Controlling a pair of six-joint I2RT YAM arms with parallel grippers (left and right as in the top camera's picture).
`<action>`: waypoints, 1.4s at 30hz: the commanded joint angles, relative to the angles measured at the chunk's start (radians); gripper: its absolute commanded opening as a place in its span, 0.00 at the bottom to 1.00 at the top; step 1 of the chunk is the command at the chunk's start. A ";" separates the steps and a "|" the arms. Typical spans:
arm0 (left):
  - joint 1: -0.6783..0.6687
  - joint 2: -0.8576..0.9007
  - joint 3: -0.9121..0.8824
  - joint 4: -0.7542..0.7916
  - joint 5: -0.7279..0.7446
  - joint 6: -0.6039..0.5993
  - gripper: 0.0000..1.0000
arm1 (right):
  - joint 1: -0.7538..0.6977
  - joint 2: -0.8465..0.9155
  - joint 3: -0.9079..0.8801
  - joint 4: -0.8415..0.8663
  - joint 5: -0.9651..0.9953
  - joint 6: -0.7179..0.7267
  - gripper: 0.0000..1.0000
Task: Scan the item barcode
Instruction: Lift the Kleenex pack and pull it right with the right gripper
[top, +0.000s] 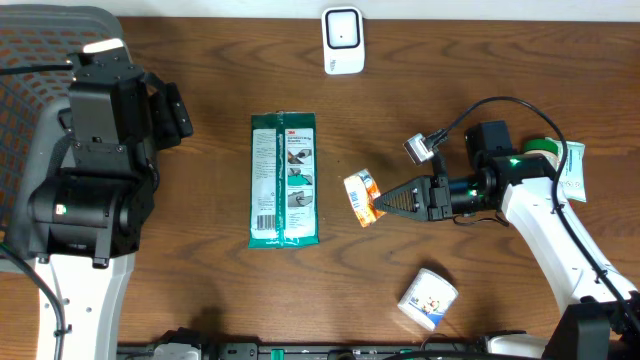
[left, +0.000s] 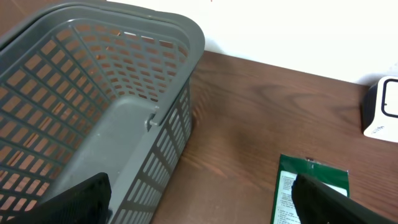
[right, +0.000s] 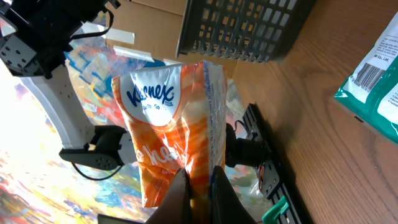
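Observation:
An orange Kleenex tissue pack (top: 361, 197) hangs well above the table's middle right, and my right gripper (top: 381, 205) is shut on its edge. The right wrist view shows the pack (right: 165, 118) upright with my right gripper (right: 198, 190) pinching its lower end. A white barcode scanner (top: 342, 40) stands at the table's far edge, well away from the pack. My left gripper (top: 178, 108) stands open beside the basket with nothing between its fingers (left: 78, 200). A barcode on the held pack faces up in the overhead view.
A green wipes pack (top: 285, 180) lies flat mid-table, barcode at its near end. A small white tub (top: 428, 298) lies near the front right. A grey mesh basket (left: 93, 93) occupies the far left. A green-and-white item (top: 556, 152) sits behind the right arm's forearm.

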 joint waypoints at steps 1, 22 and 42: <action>0.002 0.001 0.007 0.001 -0.013 -0.009 0.92 | -0.003 -0.016 0.004 -0.001 -0.031 -0.021 0.01; 0.002 0.001 0.007 0.001 -0.013 -0.009 0.92 | -0.002 -0.015 0.004 0.204 0.069 -0.022 0.01; 0.002 0.001 0.007 0.001 -0.013 -0.009 0.92 | -0.001 -0.016 0.149 0.068 0.853 0.144 0.01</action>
